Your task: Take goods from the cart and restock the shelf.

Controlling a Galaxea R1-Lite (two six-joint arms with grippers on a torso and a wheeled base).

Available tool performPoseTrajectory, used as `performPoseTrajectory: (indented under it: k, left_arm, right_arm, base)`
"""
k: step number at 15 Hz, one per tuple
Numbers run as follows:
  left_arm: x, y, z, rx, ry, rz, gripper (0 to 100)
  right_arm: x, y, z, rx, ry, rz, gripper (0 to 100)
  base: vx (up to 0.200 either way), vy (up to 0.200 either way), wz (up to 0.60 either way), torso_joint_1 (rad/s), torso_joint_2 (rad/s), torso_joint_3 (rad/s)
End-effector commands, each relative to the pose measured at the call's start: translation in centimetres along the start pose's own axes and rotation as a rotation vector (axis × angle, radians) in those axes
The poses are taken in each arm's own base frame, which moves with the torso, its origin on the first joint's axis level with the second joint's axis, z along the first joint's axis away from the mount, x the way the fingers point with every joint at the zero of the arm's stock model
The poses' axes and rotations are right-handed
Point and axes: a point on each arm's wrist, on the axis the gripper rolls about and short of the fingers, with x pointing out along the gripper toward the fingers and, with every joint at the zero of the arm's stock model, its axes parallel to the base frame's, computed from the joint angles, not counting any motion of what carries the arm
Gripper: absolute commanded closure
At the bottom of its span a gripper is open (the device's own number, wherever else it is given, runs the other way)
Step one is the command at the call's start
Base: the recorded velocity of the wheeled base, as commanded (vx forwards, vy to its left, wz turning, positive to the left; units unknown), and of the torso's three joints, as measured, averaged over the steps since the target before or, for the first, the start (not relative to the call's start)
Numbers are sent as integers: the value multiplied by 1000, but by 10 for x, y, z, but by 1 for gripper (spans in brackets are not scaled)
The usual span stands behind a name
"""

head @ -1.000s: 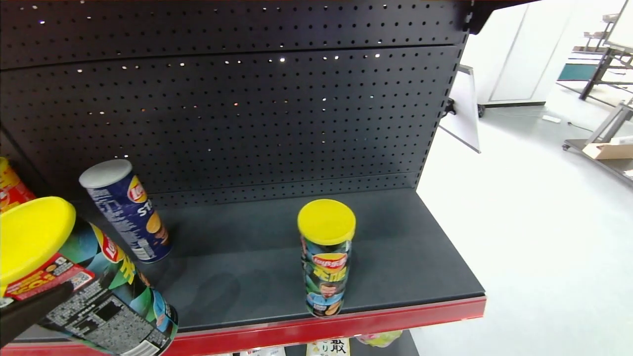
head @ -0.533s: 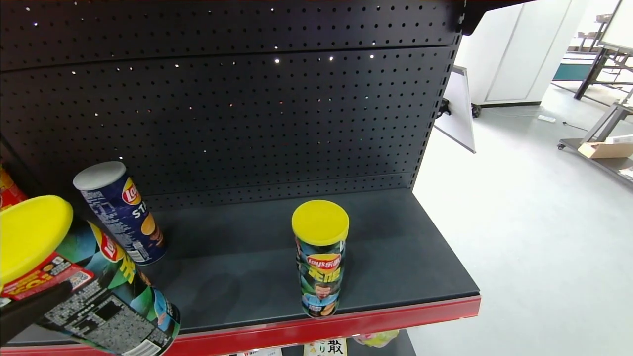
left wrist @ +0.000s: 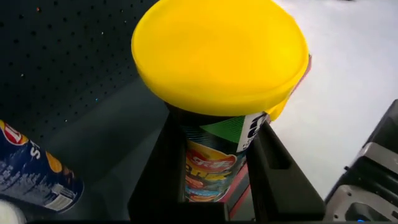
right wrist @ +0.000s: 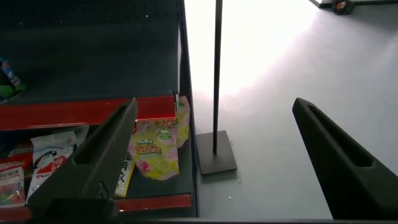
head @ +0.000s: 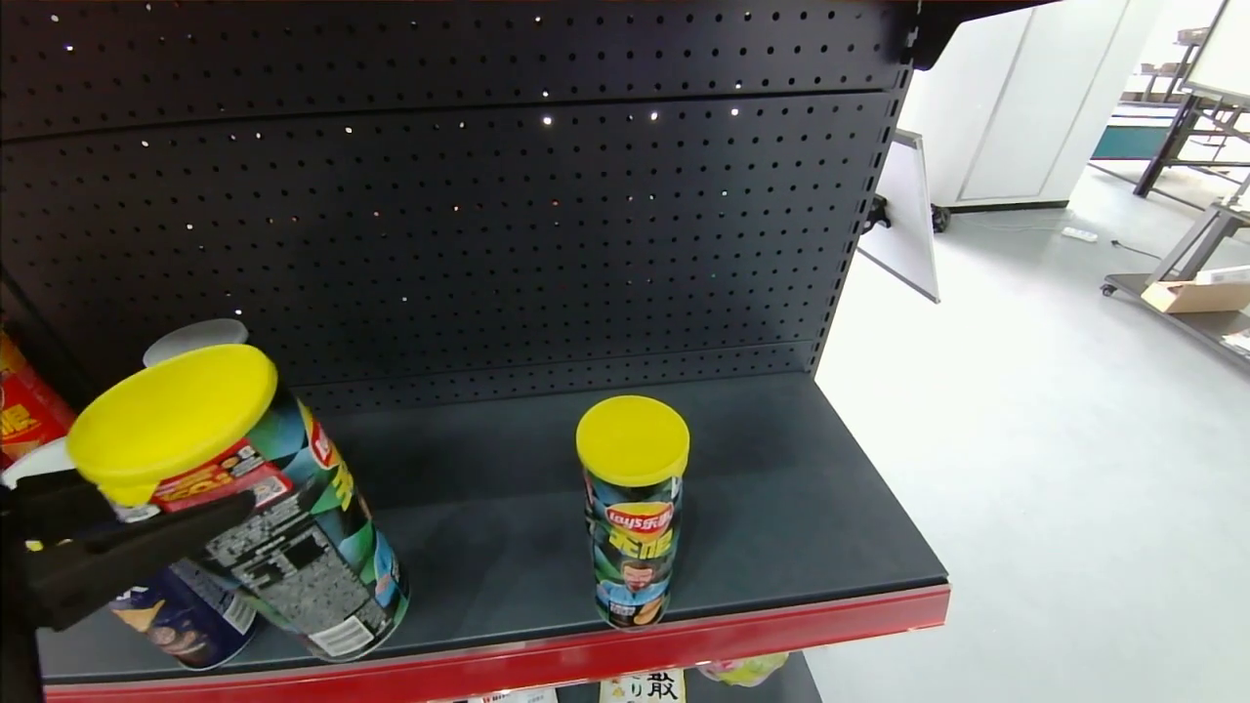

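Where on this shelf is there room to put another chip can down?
Bare shelf lies between the held can and the standing yellow-lid can, and from that can to the shelf's right end. The left end is crowded: blue can, red pack.

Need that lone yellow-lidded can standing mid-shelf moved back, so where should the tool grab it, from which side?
Take the yellow-lidded can around its mid body, below the lid, coming from the open front of the shelf: it stands upright, round-sided, near the front edge, with the pegboard behind it.
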Motion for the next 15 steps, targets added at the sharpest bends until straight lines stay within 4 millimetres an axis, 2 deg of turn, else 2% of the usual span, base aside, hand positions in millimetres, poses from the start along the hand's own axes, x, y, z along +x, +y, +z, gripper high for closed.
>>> performPoseTrajectory:
  k: [1,5,8,10,15]
  left_arm:
    - [35,23,-10,0,79,-8,100]
    - [103,36,-12,70,42,-52,100]
    - [144,47,-10,67,52,-66,100]
    - [164,55,-7,29,46,-69,100]
    - [211,57,-10,-18,-18,-113,100]
  right_arm:
    - [0,0,0,0,0,1,0]
    - [0,0,0,0,0,1,0]
    - [0,0,0,0,0,1,0]
    - [0,0,0,0,0,1,0]
    - [0,0,0,0,0,1,0]
  base:
    - [0,0,0,0,0,0]
    - [0,0,0,0,0,0]
    - [0,0,0,0,0,0]
    - [0,0,0,0,0,0]
    - [0,0,0,0,0,0]
